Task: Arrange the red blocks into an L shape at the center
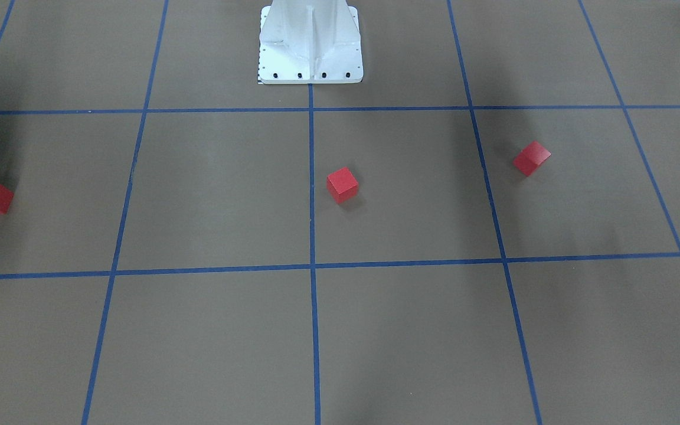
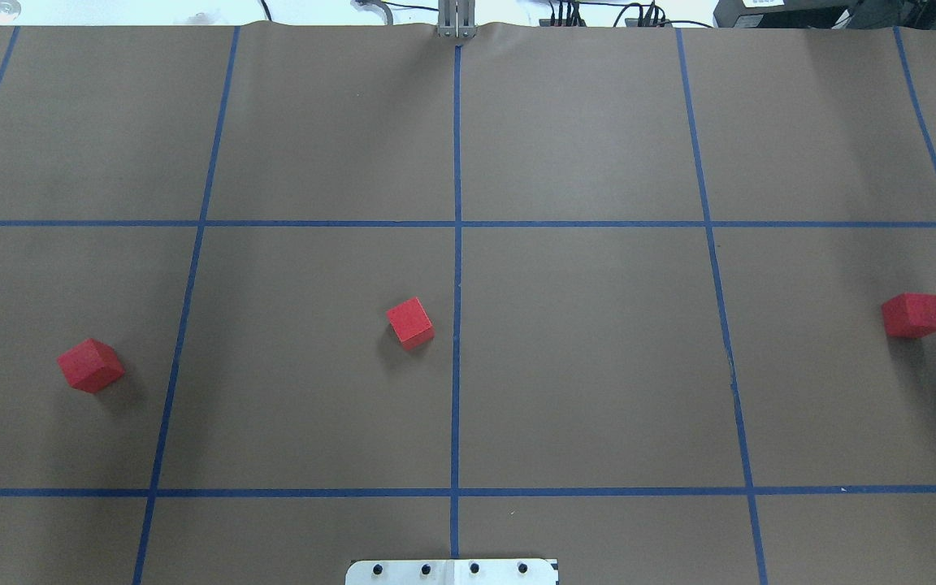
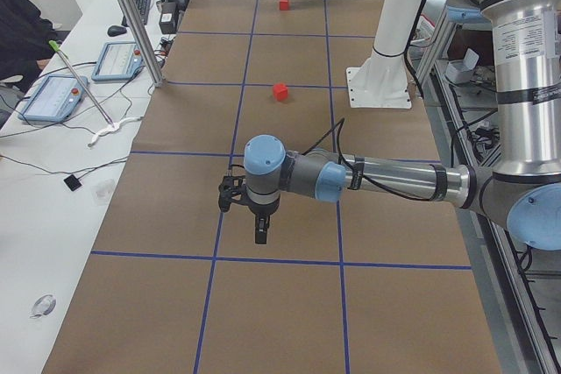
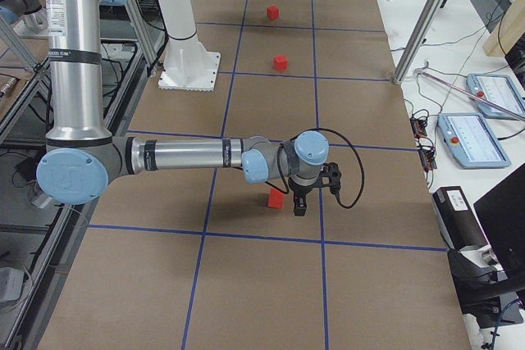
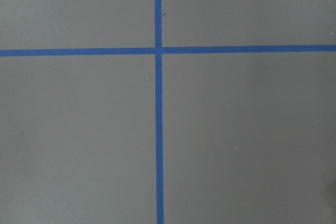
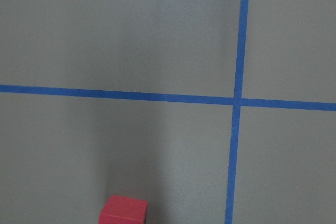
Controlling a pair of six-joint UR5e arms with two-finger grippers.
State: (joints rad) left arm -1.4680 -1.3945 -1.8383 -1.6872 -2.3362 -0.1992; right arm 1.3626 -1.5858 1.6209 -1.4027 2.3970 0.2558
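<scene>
Overhead exterior showed three red cubes strung in a wide row out in front of the white base plate (image 2: 452, 571). The middle red block (image 2: 410, 322) sat nearly straight ahead of the plate, just to the robot's left of the blue line (image 2: 457, 162) that ran out from it, so it already lay at the center (image 2: 457, 357). The left red block (image 2: 91, 365) lay far off to the plate's left and the right red block (image 2: 912, 314) far off to its right, both well apart from the middle one. No L had been formed yet.

Only the side views showed the claws. The left gripper (image 3: 261, 232) hung fingers down over bare paper far to the plate's left, and the right gripper (image 4: 299, 202) hung just beside the right red block, whose top edged into the right wrist view. Whether either claw stood apart or together could not be told.

The cubes looked light, rigid and matte, so a pinch across two opposite flat faces should have held well. The left and middle ones sat turned against the grid, so the wrist would probably have needed rotating to meet faces, not corners.
</scene>
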